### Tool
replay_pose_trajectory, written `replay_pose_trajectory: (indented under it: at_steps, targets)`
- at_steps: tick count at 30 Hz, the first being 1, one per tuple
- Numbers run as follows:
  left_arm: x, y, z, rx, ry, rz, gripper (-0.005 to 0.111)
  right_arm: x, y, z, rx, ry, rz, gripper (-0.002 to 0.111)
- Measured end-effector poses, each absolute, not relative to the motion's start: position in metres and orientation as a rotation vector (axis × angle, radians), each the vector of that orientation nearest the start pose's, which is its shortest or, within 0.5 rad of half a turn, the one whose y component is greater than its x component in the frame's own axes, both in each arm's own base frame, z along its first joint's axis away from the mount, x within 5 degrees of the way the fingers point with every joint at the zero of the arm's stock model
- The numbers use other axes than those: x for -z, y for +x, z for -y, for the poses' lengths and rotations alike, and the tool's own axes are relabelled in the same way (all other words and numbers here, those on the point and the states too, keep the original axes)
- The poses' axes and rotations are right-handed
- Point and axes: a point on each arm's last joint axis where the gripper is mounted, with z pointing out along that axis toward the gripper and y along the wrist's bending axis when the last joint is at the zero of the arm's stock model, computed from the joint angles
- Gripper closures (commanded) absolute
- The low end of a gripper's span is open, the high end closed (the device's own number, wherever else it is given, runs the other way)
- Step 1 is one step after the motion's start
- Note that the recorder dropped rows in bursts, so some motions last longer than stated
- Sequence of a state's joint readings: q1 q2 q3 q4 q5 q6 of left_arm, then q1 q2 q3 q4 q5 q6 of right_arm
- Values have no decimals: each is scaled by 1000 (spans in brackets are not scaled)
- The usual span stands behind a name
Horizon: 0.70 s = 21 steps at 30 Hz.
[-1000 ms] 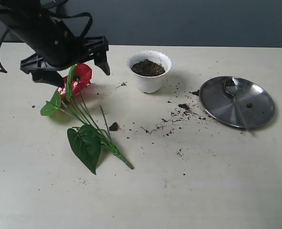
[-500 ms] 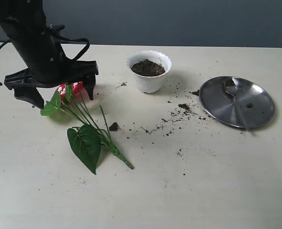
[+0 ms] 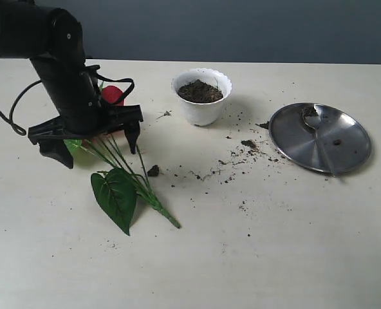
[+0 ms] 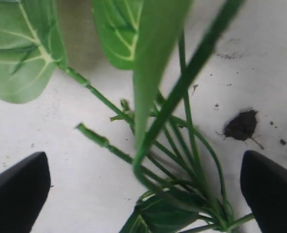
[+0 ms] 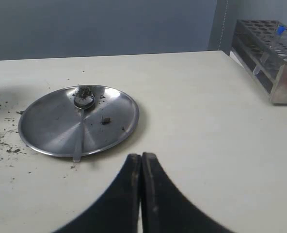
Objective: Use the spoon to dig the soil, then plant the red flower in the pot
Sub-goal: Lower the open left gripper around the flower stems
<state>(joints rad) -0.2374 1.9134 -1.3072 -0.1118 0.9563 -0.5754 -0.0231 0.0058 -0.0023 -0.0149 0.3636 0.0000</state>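
Note:
The red flower lies on its side on the table, its red bloom showing behind my left arm. My left gripper is open and low over it, one finger on each side of the thin green stems, touching nothing. The white pot stands upright to the right, filled with soil. The spoon rests on a round steel plate, its bowl smudged with soil. My right gripper is shut and empty, held above the table well back from the plate with the spoon; the exterior view does not show it.
Loose soil crumbs are scattered between pot and plate. A dark clump lies beside the stems, also seen as a clump near one finger. A test tube rack stands at the table's far edge.
My left gripper has dropped down and shifted from over the red bloom to the stems, staying open. The flower, pot, spoon and plate have not moved.

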Motion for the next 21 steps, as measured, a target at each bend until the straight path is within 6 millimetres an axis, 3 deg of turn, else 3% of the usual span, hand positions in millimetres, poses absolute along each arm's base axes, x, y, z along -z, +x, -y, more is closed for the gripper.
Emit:
replay_pose_trajectory:
  at_steps: [8,21]
  targets:
    - [-177,366,102,338,-702,-2928,4,-181,53,2,31,12,-1851,108]
    - [-173,375,97,268,-783,-2824,4,-181,53,2,31,12,-1851,108]
